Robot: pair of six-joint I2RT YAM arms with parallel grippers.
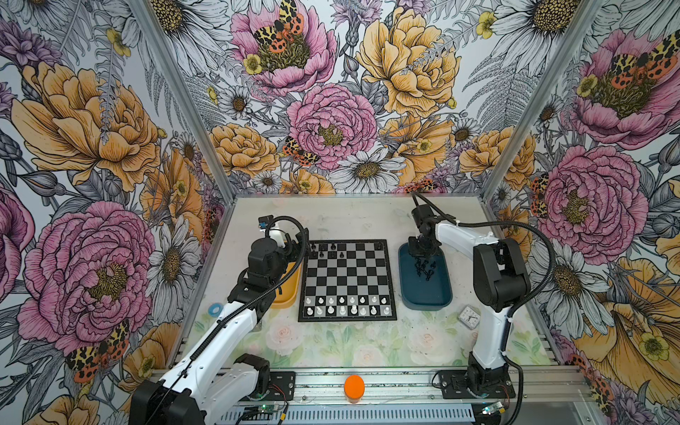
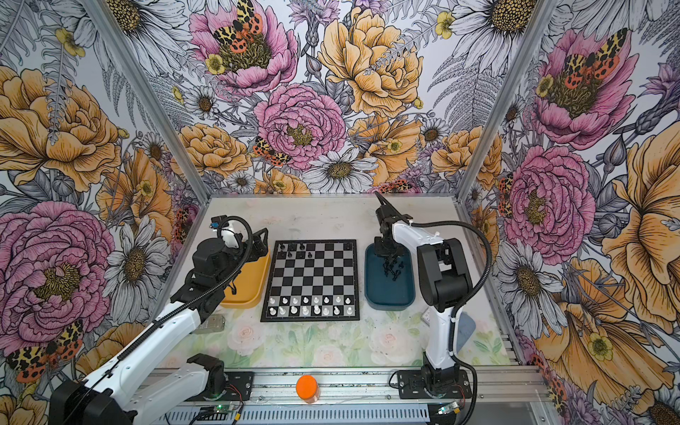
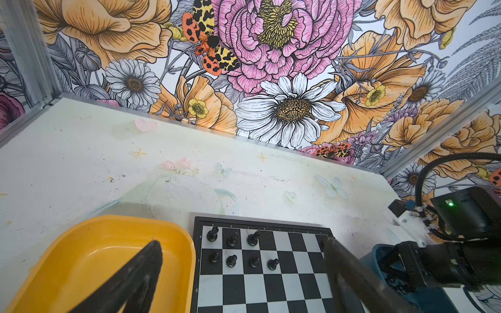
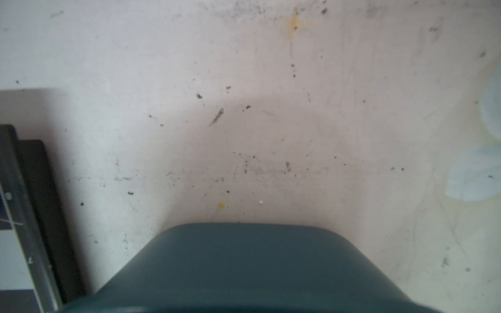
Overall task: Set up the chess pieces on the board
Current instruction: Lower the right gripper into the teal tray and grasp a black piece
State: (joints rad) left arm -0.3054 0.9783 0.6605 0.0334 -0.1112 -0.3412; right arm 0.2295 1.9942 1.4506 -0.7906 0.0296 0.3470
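Three floral walls (image 1: 331,110) (scuffed tabletop (image 1: 349,217))

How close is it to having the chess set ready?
White pieces fill both near rows of the board. Only a few black pieces stand at its far edge. The right gripper is down in the blue tray, where a loose pile of black ones waits. Left gripper is open, empty.
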